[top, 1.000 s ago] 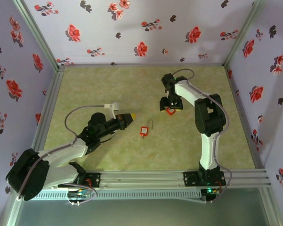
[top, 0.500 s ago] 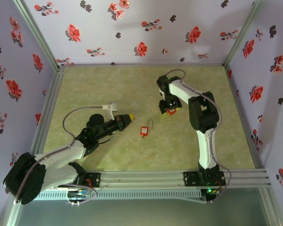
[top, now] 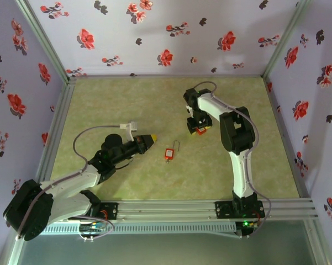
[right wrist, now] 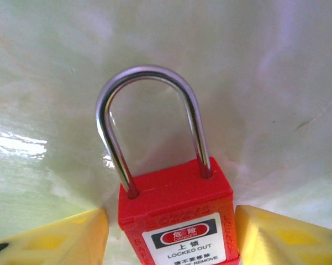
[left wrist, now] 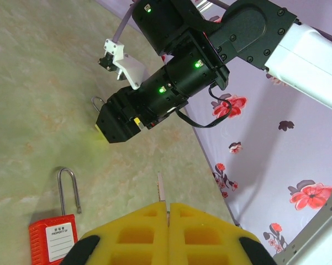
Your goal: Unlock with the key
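Left fingers point(left wrist: 132, 237) pinch the key point(left wrist: 161, 190); right fingers point(right wrist: 61, 240), part-open, flank red padlock point(right wrist: 177, 221).

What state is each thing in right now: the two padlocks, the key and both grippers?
left gripper: shut on the key.
key: pinched, blade sticking out, not in a lock.
right gripper: open, straddling the far padlock.
far padlock: shackle closed, between the jaws.
near padlock: lying flat, untouched, shackle looks open.

Red padlock point(right wrist: 177, 218) flat, shackle point(right wrist: 146, 74) closed; key point(left wrist: 161, 190) clamped
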Available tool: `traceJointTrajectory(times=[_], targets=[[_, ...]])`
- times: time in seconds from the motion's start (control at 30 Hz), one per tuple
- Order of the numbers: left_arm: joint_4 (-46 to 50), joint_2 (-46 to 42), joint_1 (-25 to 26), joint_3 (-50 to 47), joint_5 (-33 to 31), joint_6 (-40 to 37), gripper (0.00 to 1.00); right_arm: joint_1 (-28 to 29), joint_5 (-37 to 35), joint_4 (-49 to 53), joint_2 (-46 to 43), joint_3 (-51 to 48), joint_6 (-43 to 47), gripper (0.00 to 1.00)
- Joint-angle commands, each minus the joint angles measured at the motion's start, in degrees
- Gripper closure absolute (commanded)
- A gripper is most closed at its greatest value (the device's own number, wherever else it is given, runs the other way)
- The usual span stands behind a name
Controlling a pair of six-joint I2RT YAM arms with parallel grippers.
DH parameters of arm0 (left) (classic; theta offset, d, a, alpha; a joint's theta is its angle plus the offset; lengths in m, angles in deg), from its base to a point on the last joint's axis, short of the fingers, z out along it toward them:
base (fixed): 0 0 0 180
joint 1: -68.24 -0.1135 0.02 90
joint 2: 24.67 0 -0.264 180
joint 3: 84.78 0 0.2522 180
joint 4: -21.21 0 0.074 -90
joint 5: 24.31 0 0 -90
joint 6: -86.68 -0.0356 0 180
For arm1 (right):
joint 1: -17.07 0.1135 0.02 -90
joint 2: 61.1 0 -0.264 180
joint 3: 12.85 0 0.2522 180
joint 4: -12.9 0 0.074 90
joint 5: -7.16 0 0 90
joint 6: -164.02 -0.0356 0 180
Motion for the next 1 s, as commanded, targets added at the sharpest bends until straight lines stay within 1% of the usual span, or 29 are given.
traceJointTrajectory(times=[0.0,0.13,0.27,0.43,0.53,0.6,0.63,0.7,0.8,0.87,0.9,0.97], targets=[[-0.2,-1.4,-0.2,-0.4,-1.0,-0.9,1.00,-1.4,-1.2,-0.2,2.0,1.3,0.7,0.43],[-0.2,-0.9,-0.1,-0.2,-1.0,-1.0,1.00,-2.5,-0.3,-1.2,2.5,0.9,0.4,0.49],[-0.3,-0.8,-0.2,-0.1,-1.1,-1.1,1.00,-3.2,0.3,-2.5,2.6,-0.2,-0.3,0.59],[0.0,-0.7,0.4,0.7,-1.2,-2.4,1.00,-3.4,1.9,-4.3,1.4,-3.1,-3.0,0.75],[0.5,-0.7,2.1,1.7,-2.8,-4.7,1.00,-3.4,4.3,-6.7,-2.1,-6.8,-7.3,0.85],[2.0,-0.6,5.0,3.6,-6.3,-8.4,1.00,-3.2,8.3,-10.0,-6.6,-10.9,-11.5,0.89],[2.6,-0.6,6.5,4.6,-8.4,-10.3,1.00,-3.2,10.2,-11.8,-9.3,-12.7,-13.8,0.93],[3.5,-0.1,10.2,7.1,-14.6,-14.7,1.00,-2.6,15.5,-16.4,-16.9,-17.2,-19.5,0.95],[2.1,1.8,13.5,9.7,-23.9,-18.4,1.00,-1.0,20.5,-24.0,-29.1,-21.9,-30.3,1.00],[0.0,3.8,14.9,11.2,-28.0,-20.1,1.00,0.2,22.5,-30.5,-36.5,-25.2,-39.2,1.00],[-1.5,5.0,15.3,12.1,-29.2,-20.7,1.00,1.0,23.8,-34.9,-39.5,-27.2,-43.2,1.00],[-3.8,7.7,15.9,13.8,-29.9,-21.9,1.00,2.3,25.2,-40.1,-43.2,-29.6,-49.9,1.00]])
